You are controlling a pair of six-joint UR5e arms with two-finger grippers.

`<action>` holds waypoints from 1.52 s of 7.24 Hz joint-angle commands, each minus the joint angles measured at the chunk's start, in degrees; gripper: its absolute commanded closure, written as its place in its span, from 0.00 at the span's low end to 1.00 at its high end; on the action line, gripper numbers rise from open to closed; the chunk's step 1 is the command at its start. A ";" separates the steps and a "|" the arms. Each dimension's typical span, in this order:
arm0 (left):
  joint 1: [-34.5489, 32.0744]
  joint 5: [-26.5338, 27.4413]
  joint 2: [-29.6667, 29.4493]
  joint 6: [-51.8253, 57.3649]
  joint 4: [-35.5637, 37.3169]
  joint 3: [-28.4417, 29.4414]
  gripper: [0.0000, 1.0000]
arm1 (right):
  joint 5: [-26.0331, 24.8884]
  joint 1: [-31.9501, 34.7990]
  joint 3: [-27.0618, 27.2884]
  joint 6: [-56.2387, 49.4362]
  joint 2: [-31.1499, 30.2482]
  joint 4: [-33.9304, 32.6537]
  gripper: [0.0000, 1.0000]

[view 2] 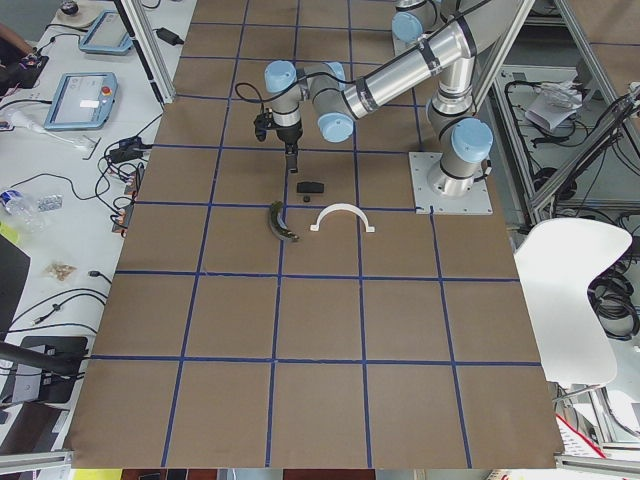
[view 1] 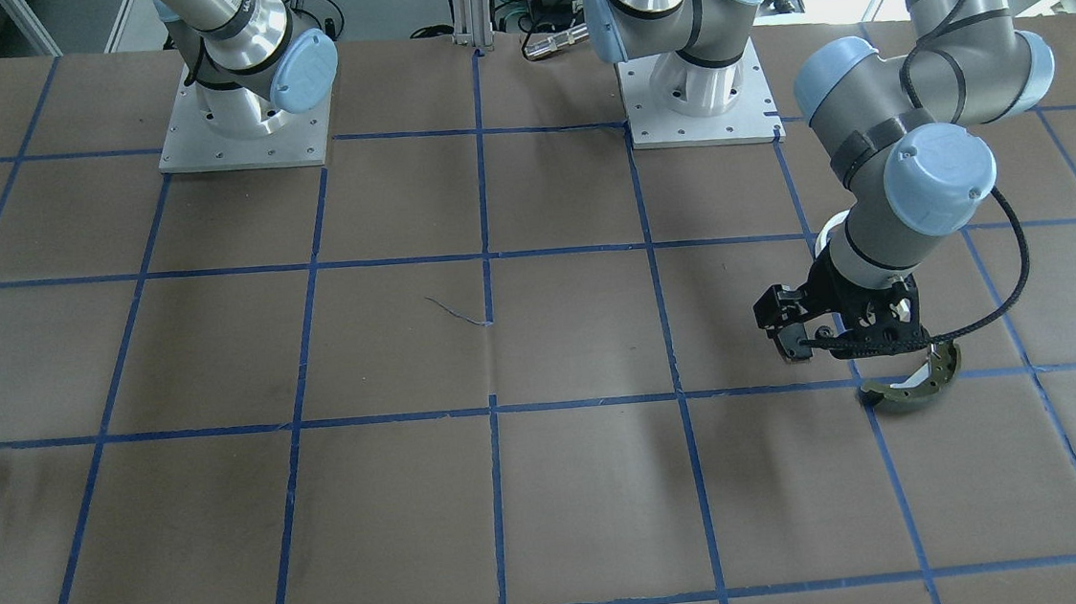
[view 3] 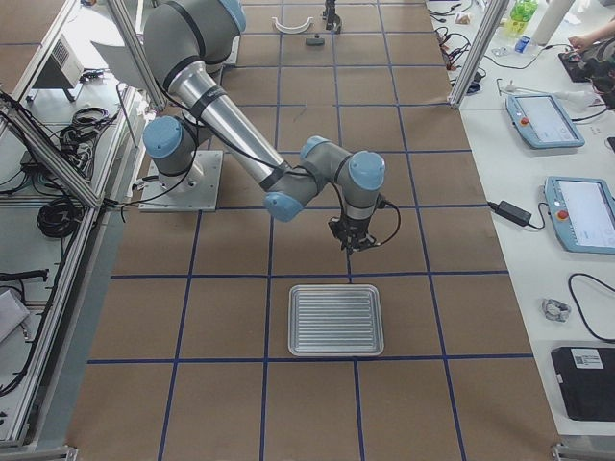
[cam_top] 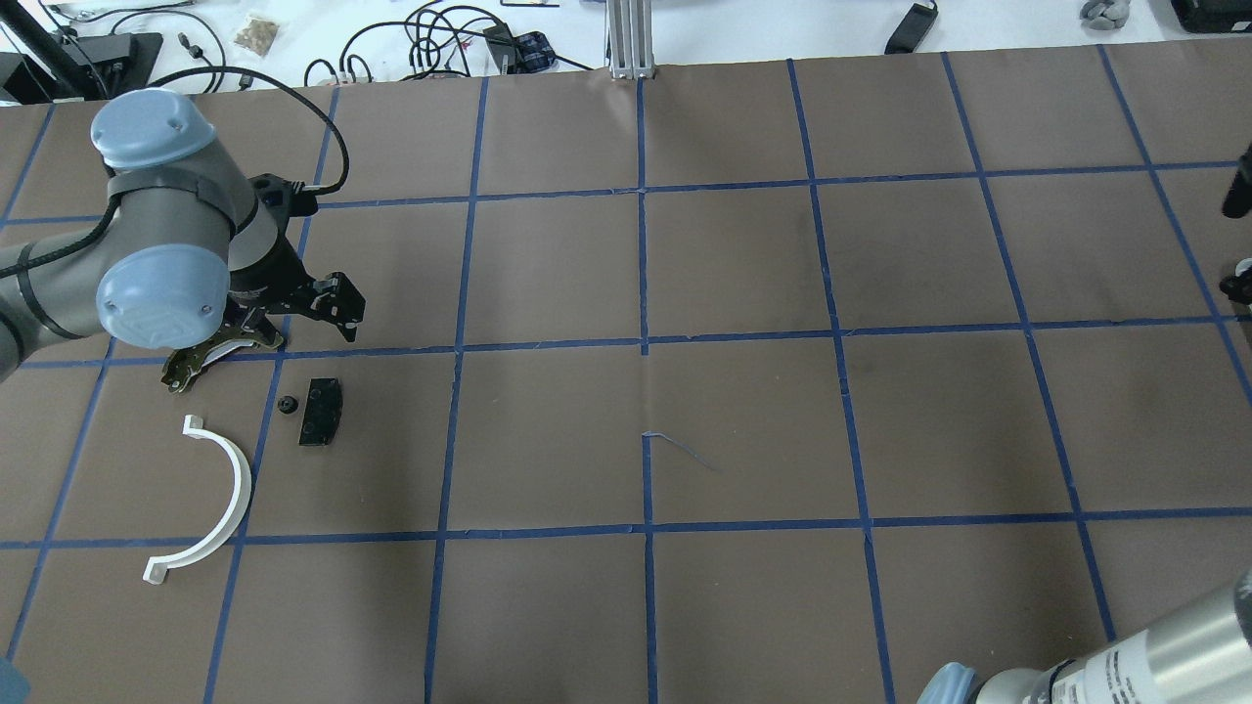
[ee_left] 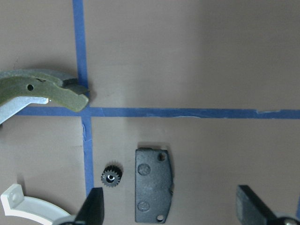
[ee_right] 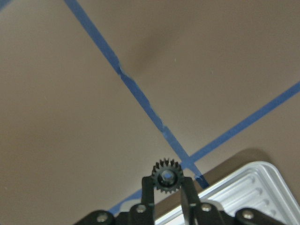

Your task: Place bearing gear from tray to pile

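The right gripper (ee_right: 168,183) is clamped on a little black bearing gear (ee_right: 167,175), with the teeth poking out past its two fingertips. It's hanging up off the table (cam_top: 743,430). The ribbed metal tray (ee_right: 248,185) sits just beside and below it, only a corner showing in the wrist view. I'd call the pick done: the gear is out of the tray and in the air.

The pile (cam_top: 321,412) is well apart from that gripper, way down at the other end of the table, right under the left gripper (ee_left: 173,206). That one has its fingers spread wide with nothing between them, hovering over the parts. Straight below it is the black pad (ee_left: 153,185), and just beside the pad a second small gear (ee_left: 111,176) lies flat, so it looks like one has already been delivered. The olive-green shoe (ee_left: 47,89) is a bit further out, and the white half-ring (ee_left: 28,208) pokes in at the edge on the same side.

What's left, by my read: carry the held gear the length of the table, set it among those parts and let go. I can't make out whether anything else is on the tray, it's too small in the side view.
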 commanded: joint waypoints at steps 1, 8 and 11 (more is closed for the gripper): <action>-1.55 -0.20 3.25 -5.63 -13.24 6.82 0.00 | -0.08 13.52 2.90 21.57 -3.65 2.12 1.00; -13.68 -0.29 17.32 -10.24 -18.59 8.71 0.00 | 11.58 53.89 5.03 92.64 -2.44 0.72 1.00; -14.04 -2.73 15.40 -14.88 -22.26 12.29 0.00 | 15.74 59.10 5.64 100.68 0.01 0.02 1.00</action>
